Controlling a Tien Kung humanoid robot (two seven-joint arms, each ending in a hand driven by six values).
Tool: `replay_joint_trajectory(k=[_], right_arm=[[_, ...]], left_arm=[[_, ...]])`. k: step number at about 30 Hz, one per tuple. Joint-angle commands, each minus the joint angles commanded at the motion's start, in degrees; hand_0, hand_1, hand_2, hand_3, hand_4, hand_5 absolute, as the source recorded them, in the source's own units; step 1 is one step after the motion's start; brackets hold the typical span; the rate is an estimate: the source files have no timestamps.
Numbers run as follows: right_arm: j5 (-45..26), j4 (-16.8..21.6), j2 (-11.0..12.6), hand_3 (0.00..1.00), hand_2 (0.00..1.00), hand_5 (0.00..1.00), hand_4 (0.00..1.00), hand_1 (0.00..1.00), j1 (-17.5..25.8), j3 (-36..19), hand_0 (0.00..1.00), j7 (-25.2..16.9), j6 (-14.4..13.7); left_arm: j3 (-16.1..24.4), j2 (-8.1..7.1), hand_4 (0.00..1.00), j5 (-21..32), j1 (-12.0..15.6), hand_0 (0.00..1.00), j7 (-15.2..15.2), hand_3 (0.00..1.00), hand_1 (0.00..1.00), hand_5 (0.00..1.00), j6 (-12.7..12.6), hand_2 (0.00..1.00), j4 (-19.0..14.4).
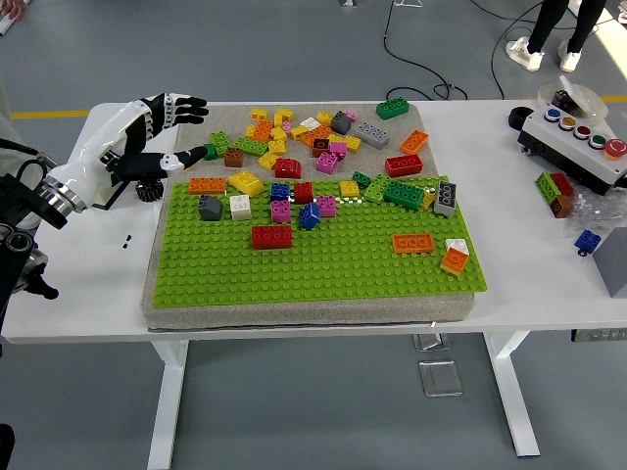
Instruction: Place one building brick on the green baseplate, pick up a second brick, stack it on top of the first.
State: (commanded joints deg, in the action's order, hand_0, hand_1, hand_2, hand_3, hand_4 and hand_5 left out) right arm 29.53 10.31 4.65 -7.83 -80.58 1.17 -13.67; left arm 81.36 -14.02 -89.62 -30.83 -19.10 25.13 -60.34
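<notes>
Bricks (312, 137) lie heaped at the baseplate's (323, 266) far edge, several already on it, such as a red brick (271, 236) near its middle. They look light, rigid and slick (best pinched across the flat sides). The left hand (162, 137) hovers at the baseplate's far-left corner, fingers spread, holding nothing. Right arm out of view; studs too small to count
</notes>
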Motion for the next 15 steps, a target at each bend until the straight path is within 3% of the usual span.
replay_joint_trajectory(k=[15], right_arm=[[-0.23,0.0,-0.01,0.595,0.717,0.495,0.916,0.669,0.0,0.06,0.741,-0.16,0.06]], left_arm=[[-5.12,0.43,0.677,-9.24,-1.37,0.822,-2.45,0.657,0.764,0.139,3.11,0.699,2.91]])
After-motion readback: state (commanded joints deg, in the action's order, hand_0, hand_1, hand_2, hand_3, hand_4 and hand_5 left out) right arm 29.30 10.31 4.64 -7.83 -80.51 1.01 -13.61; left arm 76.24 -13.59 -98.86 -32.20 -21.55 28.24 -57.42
